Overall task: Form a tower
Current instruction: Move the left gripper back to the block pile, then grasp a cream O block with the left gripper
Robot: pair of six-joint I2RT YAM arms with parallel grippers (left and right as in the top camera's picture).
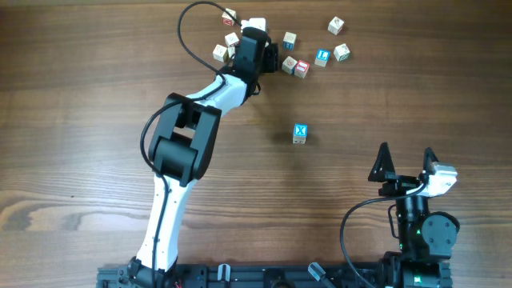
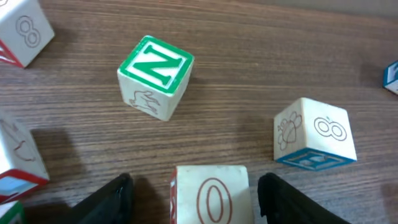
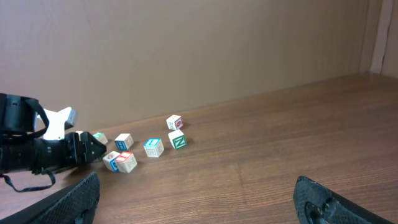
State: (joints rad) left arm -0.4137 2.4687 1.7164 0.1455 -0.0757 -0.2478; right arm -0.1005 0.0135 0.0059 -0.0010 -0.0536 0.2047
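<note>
step: fetching a cube | left gripper (image 2: 193, 186) jaws apart astride pale wooden red-O cube (image 2: 211, 198), far side, not clamped | right gripper (image 1: 406, 160) spread wide, idle near right | blue-topped wooden cube tower (image 1: 300, 134) mid-table | next: clamp, lift, centre on tower

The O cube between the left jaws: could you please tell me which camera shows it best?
The left wrist view: the O cube sits large at bottom centre, its red O readable, with the jaws apart on either side. In the overhead and right wrist views it is too small to pick out.
</note>
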